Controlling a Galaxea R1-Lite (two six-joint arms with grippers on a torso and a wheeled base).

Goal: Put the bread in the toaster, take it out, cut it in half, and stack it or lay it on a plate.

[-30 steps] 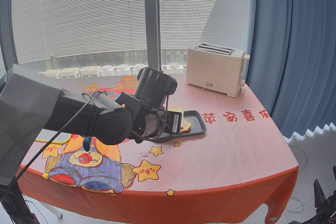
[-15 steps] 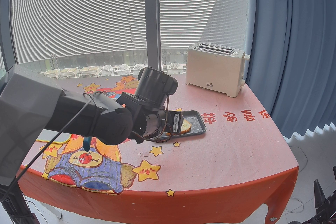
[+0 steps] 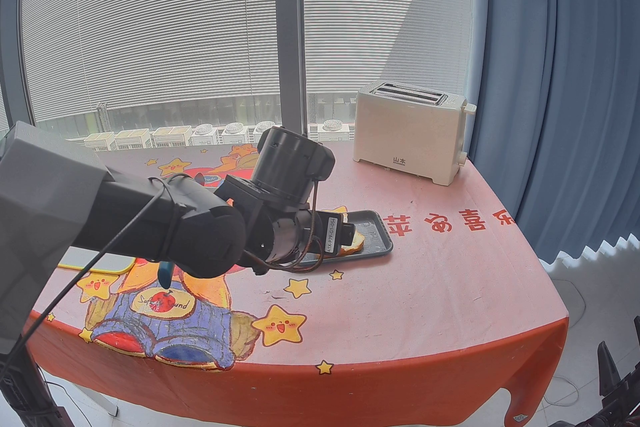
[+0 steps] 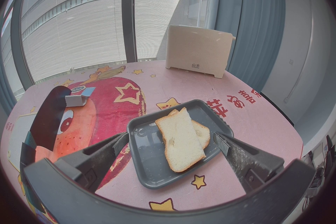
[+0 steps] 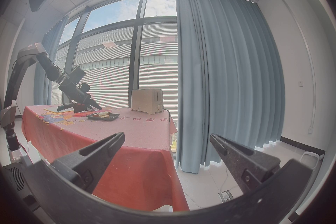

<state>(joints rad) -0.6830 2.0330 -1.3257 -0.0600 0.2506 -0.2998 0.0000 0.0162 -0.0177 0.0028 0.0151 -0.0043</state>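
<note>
Two pale bread slices [image 4: 180, 139] lie overlapping in a dark grey tray [image 4: 147, 168] on the red tablecloth. My left gripper [image 4: 170, 138] hovers open just above the tray, one finger on each side of the bread, touching nothing. In the head view the left arm covers most of the tray [image 3: 377, 236], and a corner of the bread [image 3: 355, 241] peeks out. The white toaster [image 3: 408, 131] stands at the back right of the table with empty slots. My right gripper [image 5: 167, 136] hangs open, low and off to the side of the table.
A dark knife-like blade [image 4: 49, 116] with a white and blue tag lies on the tablecloth to the left of the tray. A pale yellow board [image 3: 93, 260] sits near the table's left edge. A window stands behind the table and blue curtains [image 3: 560, 81] on its right.
The left gripper has opened over the tray. The upper bread slice has been laid down in the tray, and the tray has stayed put.
</note>
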